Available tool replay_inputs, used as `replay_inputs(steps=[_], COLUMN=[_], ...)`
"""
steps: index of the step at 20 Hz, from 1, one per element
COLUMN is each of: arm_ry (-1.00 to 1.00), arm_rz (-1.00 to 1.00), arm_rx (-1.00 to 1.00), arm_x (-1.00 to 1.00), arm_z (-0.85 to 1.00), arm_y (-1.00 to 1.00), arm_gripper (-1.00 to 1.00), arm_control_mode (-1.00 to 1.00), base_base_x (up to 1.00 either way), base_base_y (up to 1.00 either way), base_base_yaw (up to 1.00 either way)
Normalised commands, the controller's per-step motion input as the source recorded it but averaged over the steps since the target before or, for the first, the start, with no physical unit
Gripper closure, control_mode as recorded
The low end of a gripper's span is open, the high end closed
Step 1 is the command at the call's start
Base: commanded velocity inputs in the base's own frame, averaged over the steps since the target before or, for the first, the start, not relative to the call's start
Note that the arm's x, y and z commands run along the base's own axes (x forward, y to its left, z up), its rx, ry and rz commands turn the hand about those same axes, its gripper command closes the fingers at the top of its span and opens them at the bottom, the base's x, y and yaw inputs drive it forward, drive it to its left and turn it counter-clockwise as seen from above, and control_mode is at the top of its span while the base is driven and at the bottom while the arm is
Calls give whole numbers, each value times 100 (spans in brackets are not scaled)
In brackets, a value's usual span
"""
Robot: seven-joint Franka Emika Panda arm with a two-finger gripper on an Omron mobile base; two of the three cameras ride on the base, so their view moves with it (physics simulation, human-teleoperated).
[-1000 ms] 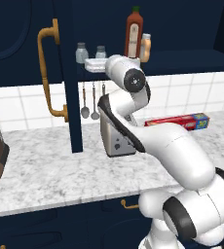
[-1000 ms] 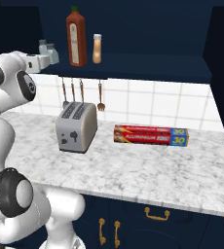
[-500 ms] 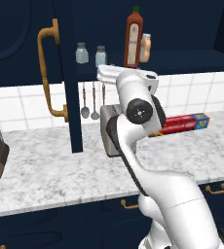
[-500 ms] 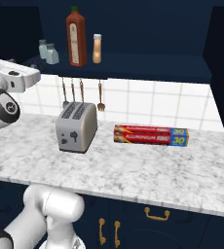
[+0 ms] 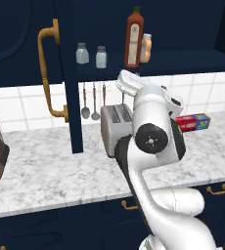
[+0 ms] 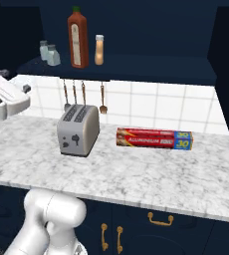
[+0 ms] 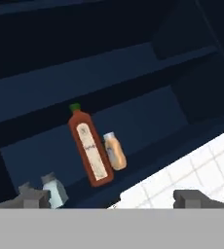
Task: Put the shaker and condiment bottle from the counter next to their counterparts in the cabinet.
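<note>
Your arm has pulled back from the cabinet [image 5: 192, 29] shelf, pincer [image 7: 111, 198] open and empty. The shaker [image 5: 101, 57] and condiment bottle [image 5: 146, 48] stand beside their counterparts; the task looks done.

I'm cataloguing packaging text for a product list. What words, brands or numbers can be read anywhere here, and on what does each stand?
"30": blue end of the red foil box on the counter, seen from the right base view.
Rest of the box's lettering: "ALUMINIUM", then a smaller word too blurred to read for certain.
Label on the tall red-brown bottle in the cabinet: markings too small to read.
Toaster, both shakers, small tan bottle: no text.
</note>
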Motion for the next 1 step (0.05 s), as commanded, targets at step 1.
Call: replay_inputs(steps=[1], arm_ry=[0], arm_rz=[-14], arm_rx=[27], arm_x=[-100], arm_z=[19], arm_y=[-46], arm_gripper=[-100], arm_control_mode=[-100], base_base_x=[0], base_base_y=[0], base_base_yaw=[0])
